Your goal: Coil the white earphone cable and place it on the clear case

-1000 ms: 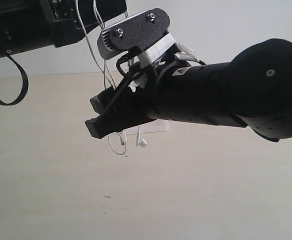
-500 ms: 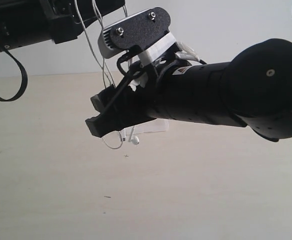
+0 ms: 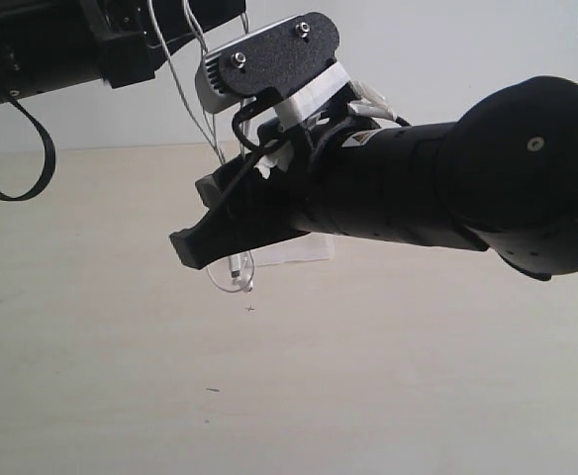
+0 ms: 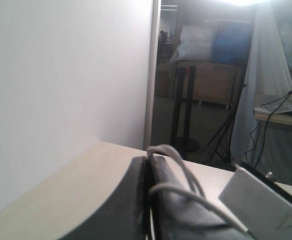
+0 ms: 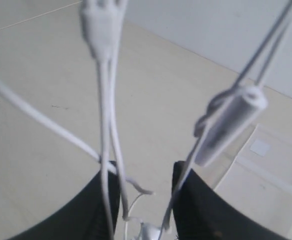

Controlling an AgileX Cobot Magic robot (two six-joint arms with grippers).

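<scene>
Above the table, hung in the air, the white earphone cable runs nearly straight up and down. Its upper end is pinched in the left gripper, whose jaws are pressed flat together with pale strands coming out of the seam and looping over one finger. Its lower end, a small loop with an earbud, dangles free just under the right gripper and clear of the tabletop. The right wrist view shows the strands and a small inline capsule dropping into the gap between the two black fingers. Those jaws stand apart, with more room than the thin wire fills, so I judge them not yet clamped on anything. The right gripper lies roughly level, reaching toward the left of the exterior view, so its gap crosses the cable's long axis almost squarely and the wire already sits inside its span rather than to one side. The clear case lies flat on the table right behind and below this gripper, its little white patch visible past the fingers. The right arm is much the nearer to both the hanging end and the case, while the left holds the cable high. Closing squarely on such fine, swaying strands looks like the delicate part.
</scene>
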